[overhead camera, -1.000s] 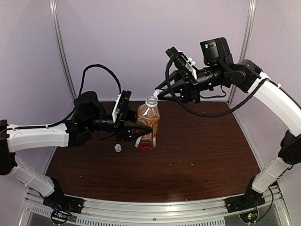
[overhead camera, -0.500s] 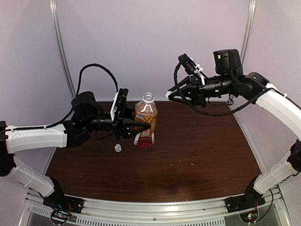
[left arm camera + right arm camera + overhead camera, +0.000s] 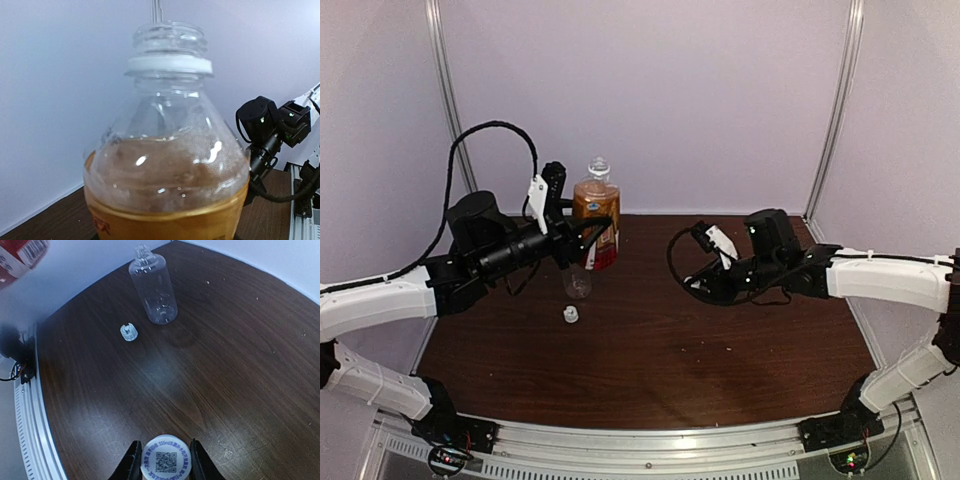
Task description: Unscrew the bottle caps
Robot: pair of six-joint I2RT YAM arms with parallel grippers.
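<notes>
Gripping the amber bottle by its body, the left jaws hold it upright and lifted off the dark wooden tabletop, over the far left part. Its threaded neck is bare and open at the top. A white plastic ring sits just below the threads, and brown liquid reaches up to the shoulder. The red-and-white label wraps the lower body.

Below and just in front of it, the clear bottle stands upright on the tabletop with its neck also uncapped. A small cap lies loose on the wood just beside that bottle, on its near side and apart from it.

The right jaws are clenched on the other white cap, one finger pressed to each side of its rim. Its flat top carries a printed square code and blue lettering. The right arm reaches in from the right edge, so this cap hangs some way above the middle of the tabletop, well apart from both bottles.
</notes>
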